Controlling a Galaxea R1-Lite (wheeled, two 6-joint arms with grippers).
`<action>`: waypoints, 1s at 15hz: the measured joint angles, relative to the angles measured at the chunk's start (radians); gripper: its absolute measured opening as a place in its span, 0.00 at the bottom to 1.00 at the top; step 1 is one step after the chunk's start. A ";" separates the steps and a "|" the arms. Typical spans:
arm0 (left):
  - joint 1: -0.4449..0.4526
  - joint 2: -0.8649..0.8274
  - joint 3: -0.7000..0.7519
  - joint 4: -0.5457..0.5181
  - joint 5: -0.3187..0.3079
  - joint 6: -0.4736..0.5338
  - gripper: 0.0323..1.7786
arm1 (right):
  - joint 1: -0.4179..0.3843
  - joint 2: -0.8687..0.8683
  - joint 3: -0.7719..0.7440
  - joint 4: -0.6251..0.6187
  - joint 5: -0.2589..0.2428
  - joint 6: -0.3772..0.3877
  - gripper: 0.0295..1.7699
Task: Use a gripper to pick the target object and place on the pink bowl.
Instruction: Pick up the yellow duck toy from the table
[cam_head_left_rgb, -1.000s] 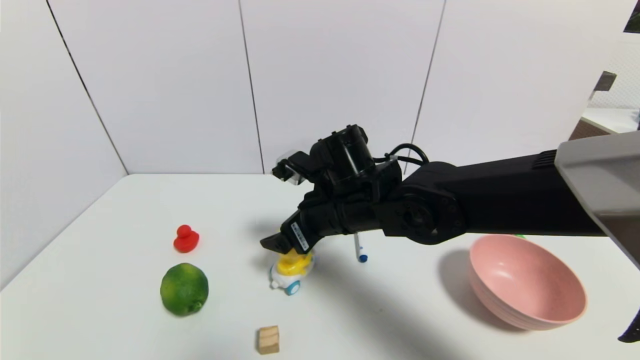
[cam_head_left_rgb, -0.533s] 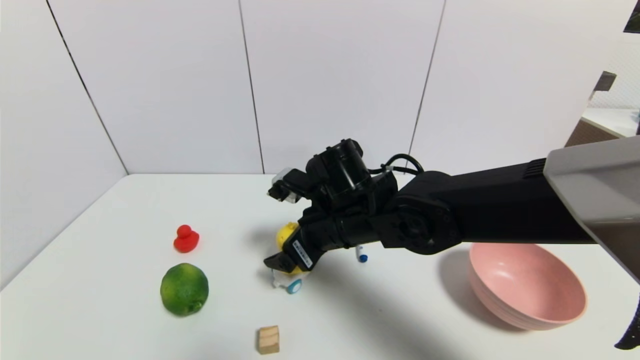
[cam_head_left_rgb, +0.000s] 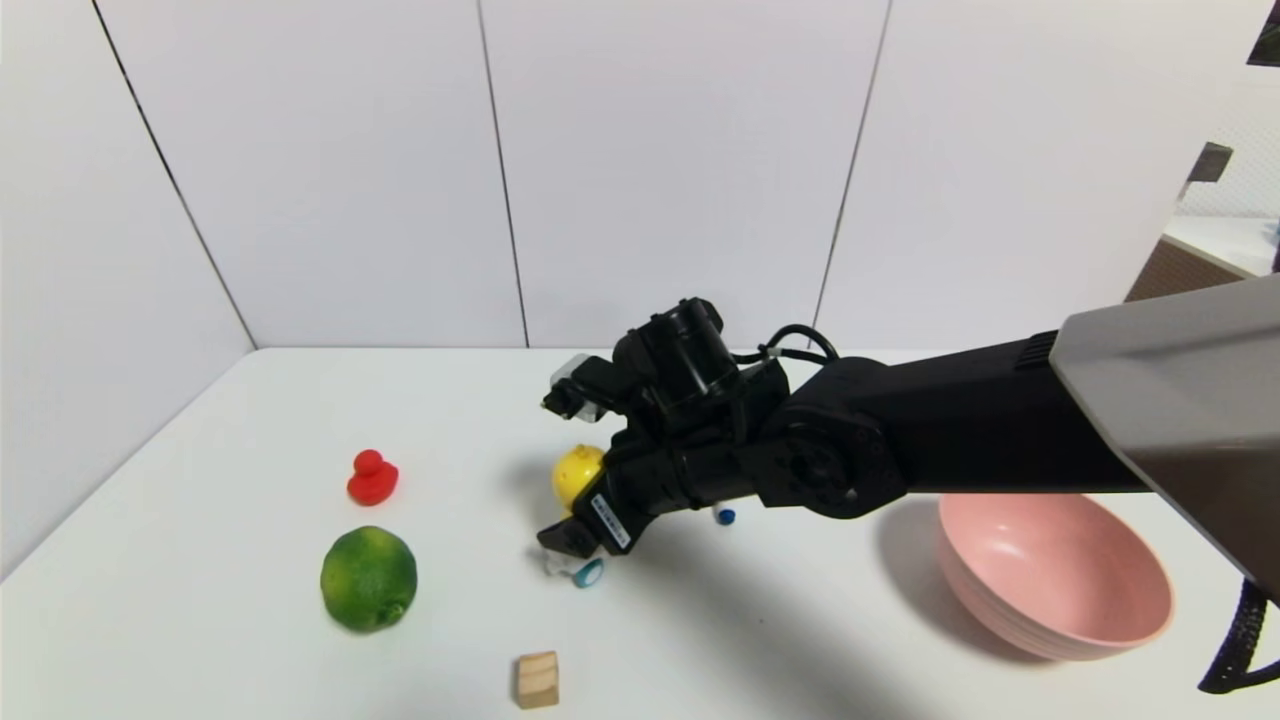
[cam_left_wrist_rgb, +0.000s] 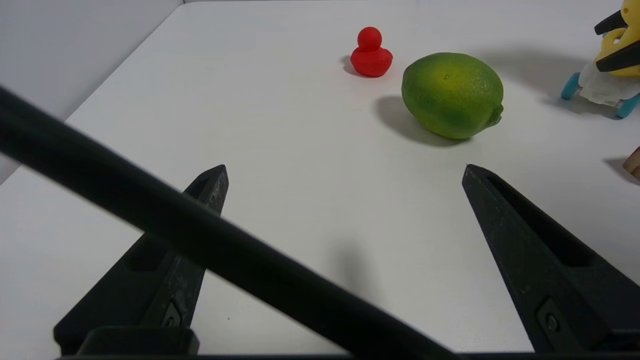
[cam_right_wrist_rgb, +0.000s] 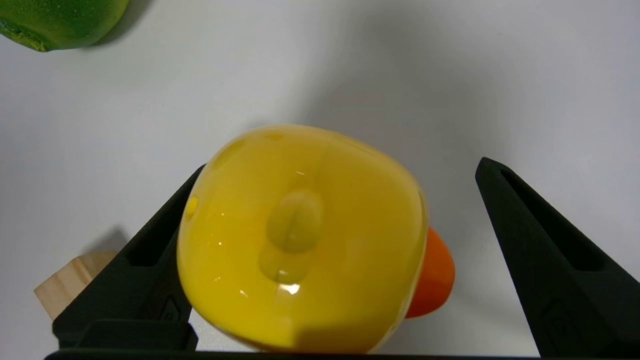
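A yellow chick toy (cam_head_left_rgb: 577, 478) on a little white car with blue wheels stands on a white worktop (cam_head_left_rgb: 240, 610). Taking the chick as landmark, a red duck (cam_head_left_rgb: 372, 480) and a green lime (cam_head_left_rgb: 369, 579) sit to its left, a wooden block (cam_head_left_rgb: 538, 680) lies nearer the robot, and the pink bowl (cam_head_left_rgb: 1050, 570) is well off to its right.

The robot's right end effector (cam_right_wrist_rgb: 340, 161) is spread wide around the chick, one finger to each side, and has hold of nothing. The head lies close by one finger, with a gap past the orange beak on the other side. The left end effector (cam_left_wrist_rgb: 345, 167) idles, wide apart and empty, beyond the lime from the chick.

From where I stand, the step in hand looks like lining up the grasp. I would centre the fingers on the chick first, so neither one shoves it as they close, for the wheels may roll. Then squeeze evenly and gently on the body; the smooth, rounded head could slip. Lift straight up, high enough to clear the bowl's rim, before travelling right.
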 joint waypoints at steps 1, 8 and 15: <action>0.000 0.000 0.000 0.000 0.000 0.000 0.95 | 0.000 0.003 -0.001 -0.003 0.001 0.000 0.97; 0.000 0.000 0.000 0.000 0.000 0.000 0.95 | -0.001 0.013 -0.053 -0.002 0.000 0.056 0.97; 0.000 0.000 0.000 0.000 0.000 0.000 0.95 | -0.006 0.022 -0.051 0.004 0.000 0.075 0.97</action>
